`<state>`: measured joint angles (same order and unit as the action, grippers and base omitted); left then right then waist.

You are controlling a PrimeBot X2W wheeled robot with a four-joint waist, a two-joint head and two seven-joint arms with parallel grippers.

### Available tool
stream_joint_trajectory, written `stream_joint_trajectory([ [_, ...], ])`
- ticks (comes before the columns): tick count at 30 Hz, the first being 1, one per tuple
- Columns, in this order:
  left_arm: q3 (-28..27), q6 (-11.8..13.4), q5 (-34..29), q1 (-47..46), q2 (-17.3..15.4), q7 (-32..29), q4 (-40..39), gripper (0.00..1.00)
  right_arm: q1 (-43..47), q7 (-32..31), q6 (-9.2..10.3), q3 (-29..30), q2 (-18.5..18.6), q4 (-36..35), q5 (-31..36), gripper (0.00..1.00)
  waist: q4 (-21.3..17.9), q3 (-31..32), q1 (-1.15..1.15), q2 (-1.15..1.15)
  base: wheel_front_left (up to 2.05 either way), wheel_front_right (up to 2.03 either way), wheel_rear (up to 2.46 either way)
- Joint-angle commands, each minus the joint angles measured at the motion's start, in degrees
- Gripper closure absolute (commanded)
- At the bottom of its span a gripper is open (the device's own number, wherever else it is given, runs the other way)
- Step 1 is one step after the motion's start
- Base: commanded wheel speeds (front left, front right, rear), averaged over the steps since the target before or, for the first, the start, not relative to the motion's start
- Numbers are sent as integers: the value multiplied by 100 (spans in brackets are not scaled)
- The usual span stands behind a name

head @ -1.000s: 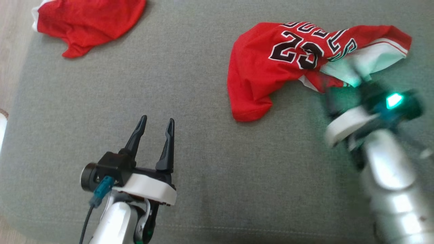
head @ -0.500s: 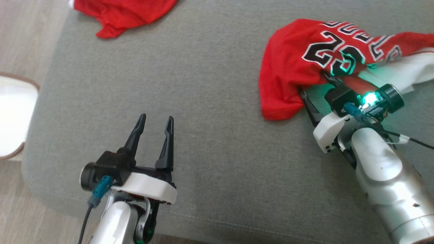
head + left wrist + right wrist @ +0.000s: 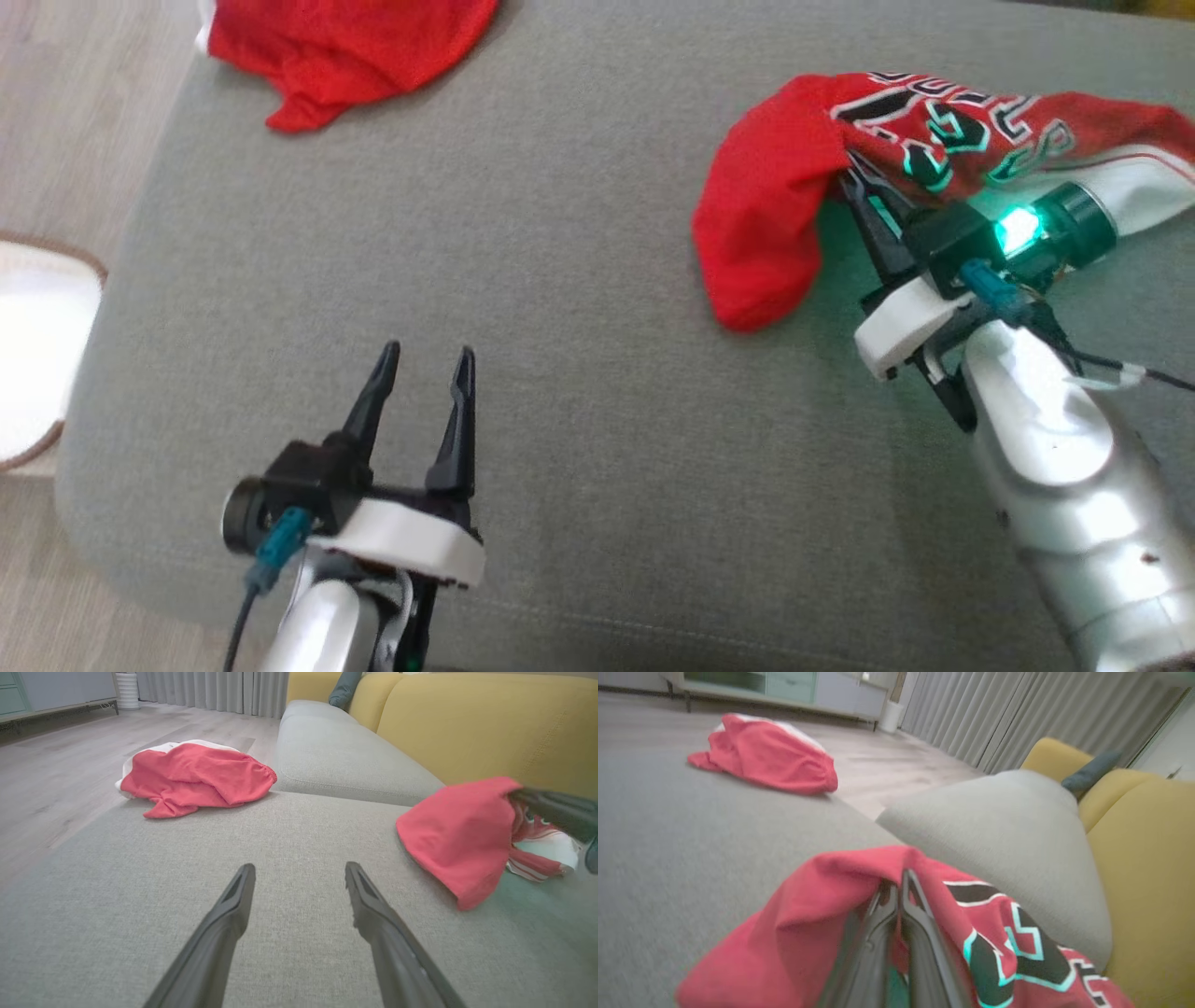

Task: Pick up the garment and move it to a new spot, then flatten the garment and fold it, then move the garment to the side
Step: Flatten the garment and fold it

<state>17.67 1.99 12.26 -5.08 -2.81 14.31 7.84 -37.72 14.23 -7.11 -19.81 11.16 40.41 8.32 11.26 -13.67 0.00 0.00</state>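
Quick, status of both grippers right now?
Left gripper: open, holding nothing.
Right gripper: shut on the red jersey.

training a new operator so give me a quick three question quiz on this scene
1. True or false: the left gripper is open over bare cushion.
2. Fill in: the plain garment lies to the robot's ____ of the jersey.
3. The right gripper is shut on: A) the jersey B) the cushion C) nothing.
Key: 1 true; 2 left; 3 A.
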Motion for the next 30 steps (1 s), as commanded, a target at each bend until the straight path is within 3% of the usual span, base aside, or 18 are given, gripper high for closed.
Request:
stream_joint_trajectory([
  [1, -215, 10, -42, -33, -7, 69, -153, 0, 188, 66, -37, -53, -94, -359, -57, 100, -119, 108, 0, 0, 0, 0, 0],
  [5, -258, -9, -81, 35, -7, 69, -150, 0, 673, 47, -37, 12, -28, -1574, -72, 100, -279, 215, 0, 0, 0, 0, 0],
  [11, -203, -55, -80, 19, -7, 69, -189, 0, 1116, -529, -37, 147, 121, -3575, -13, 100, -234, 183, 0, 0, 0, 0, 0],
  [15, -154, -50, -19, -32, -7, 69, -197, 0, 1190, -1090, -37, 109, 244, -4258, -102, 100, -42, 99, 0, 0, 0, 0, 0],
  [19, -84, -36, 65, -136, -7, 69, -217, 0, 760, -1481, -37, -135, 462, -3773, -323, 100, 194, -52, 0, 0, 0, 0, 0],
  [27, 276, 24, 277, -367, -7, 69, -230, 0, -950, -1453, -37, -662, 592, -1081, -498, 100, 824, -395, 0, 0, 0, 0, 0],
  [30, 352, 69, 328, -403, -7, 69, -235, 0, -1336, -1397, -37, -662, 536, -466, -465, 100, 957, -479, 0, 0, 0, 0, 0],
])
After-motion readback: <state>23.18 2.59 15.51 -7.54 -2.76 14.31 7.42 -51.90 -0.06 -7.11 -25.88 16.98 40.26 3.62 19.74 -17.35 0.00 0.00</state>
